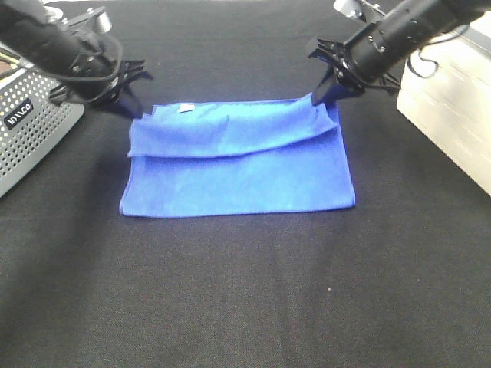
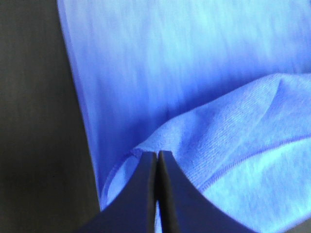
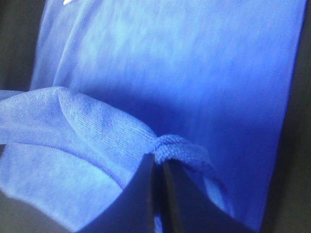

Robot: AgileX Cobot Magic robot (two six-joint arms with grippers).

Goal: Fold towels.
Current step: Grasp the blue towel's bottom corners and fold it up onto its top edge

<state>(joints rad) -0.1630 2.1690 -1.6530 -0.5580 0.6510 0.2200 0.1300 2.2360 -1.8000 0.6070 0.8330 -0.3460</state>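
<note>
The towel (image 1: pixel 238 180) lies near the middle of the work surface, long side across the exterior view. The left gripper (image 1: pixel 132 103) is pressed together on the far-left corner of the towel. The right gripper (image 1: pixel 326 92) is pressed together on the far-right corner, where the right wrist view shows cloth bunched at the closed tips. A band of cloth lies doubled along the far side, with its free edge sagging part-way across. The near portion shows a single flat layer, and a white tag (image 1: pixel 184 109) sits by the far edge. Assessment: the first fold is in hand but not laid flat, and further folds are outstanding. The surface is a black cloth (image 1: pixel 245 307). A grey perforated case (image 1: pixel 31 134) stands at the left edge and a cream-white box (image 1: pixel 449 115) at the right.
</note>
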